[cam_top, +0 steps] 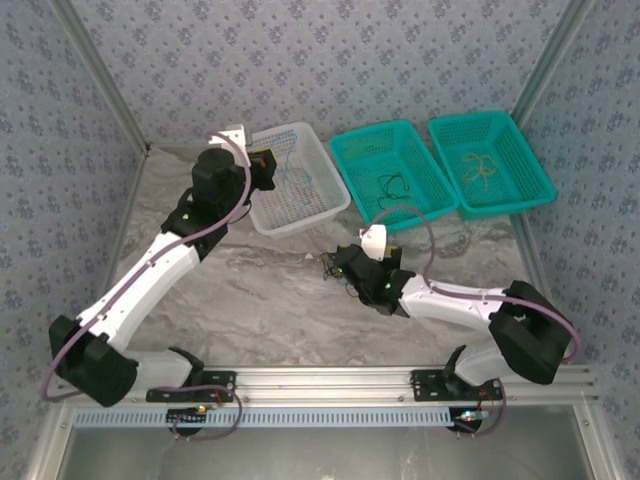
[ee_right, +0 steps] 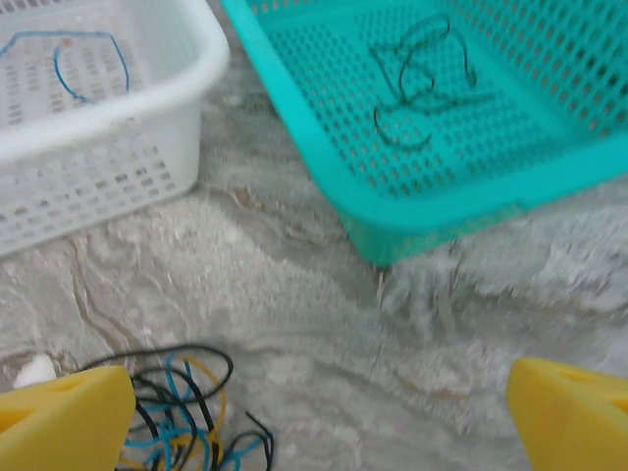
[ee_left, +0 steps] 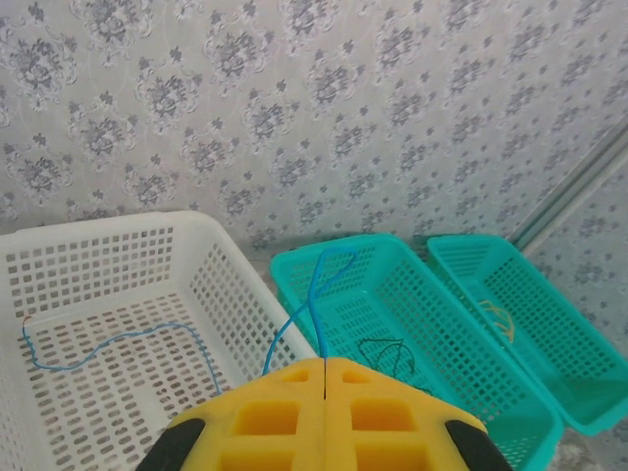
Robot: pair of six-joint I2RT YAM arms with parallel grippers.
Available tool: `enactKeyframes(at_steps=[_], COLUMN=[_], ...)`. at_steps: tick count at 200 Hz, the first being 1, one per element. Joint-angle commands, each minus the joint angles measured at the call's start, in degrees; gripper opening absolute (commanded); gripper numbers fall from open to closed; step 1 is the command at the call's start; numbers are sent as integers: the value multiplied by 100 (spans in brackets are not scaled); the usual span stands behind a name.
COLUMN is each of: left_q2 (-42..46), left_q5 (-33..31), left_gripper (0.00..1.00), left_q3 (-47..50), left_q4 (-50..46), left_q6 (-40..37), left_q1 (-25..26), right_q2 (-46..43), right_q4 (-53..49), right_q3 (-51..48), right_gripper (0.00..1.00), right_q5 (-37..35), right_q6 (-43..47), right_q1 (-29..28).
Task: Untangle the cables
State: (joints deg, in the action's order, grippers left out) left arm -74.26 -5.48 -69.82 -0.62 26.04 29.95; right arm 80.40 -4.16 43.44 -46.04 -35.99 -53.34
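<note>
Counter (cam_top: pixel 270 290): grey, marbled, bearing all we list. White basket (cam_top: pixel 305 215), leftmost of three: a blue strand (ee_left: pixel 98 343) lies on its floor. Middle teal basket (ee_right: pixel 461 211): one black cable (ee_right: pixel 422 78), loosely looped, alone. Right teal basket (cam_top: pixel 510 204): one yellow cable (cam_top: pixel 478 168), alone. Left hand (ee_left: pixel 324 378): pads pressed together over the white basket, pinching a blue cable (ee_left: pixel 316 294) that rises from the seam between them. Right hand (ee_right: pixel 314 422): spread wide and gripping nothing, low over the counter, with the tangle of cables (ee_right: pixel 186 412) just beside the finger at the left of its wrist view. The tangle is black, blue and yellow strands knotted together on the bare counter in front of the baskets, apart from the cables already in them. Step in hand, as we judge it: sorting by colour, with a blue cable at its basket for drop-off and the right hand placed to take a further strand. Next move, in our view: the left hand need only part its pads above the basket. The right must shift toward the tangle, close on a single strand, and lift slowly so the rest slips free. Not made out: whether the strand on the white basket's floor is the pinched cable's own tail or a second cable. Nor can we count the cables in the tangle, since the wrist view cuts off its lower part and from above it is a small dark blot.
</note>
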Motion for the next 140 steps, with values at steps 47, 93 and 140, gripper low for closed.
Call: enactKeyframes(at_steps=[47, 93, 140], left_q2=[-1076, -2009, -2754], left_q5=[-243, -146, -558], left_gripper=[0, 0, 58], left_q3=[-787, -1338, -2250], left_q4=[21, -262, -1771], left_q6=[-414, -517, -112], left_q1=[-223, -381, -394], right_q2=[-360, -1192, -1234], right_q4=[-1195, -552, -1173], right_q3=[624, -67, 212], right_gripper=[99, 100, 100], right_q5=[513, 1229, 1606], right_q6=[62, -228, -286], right_q1=[307, 761, 1150])
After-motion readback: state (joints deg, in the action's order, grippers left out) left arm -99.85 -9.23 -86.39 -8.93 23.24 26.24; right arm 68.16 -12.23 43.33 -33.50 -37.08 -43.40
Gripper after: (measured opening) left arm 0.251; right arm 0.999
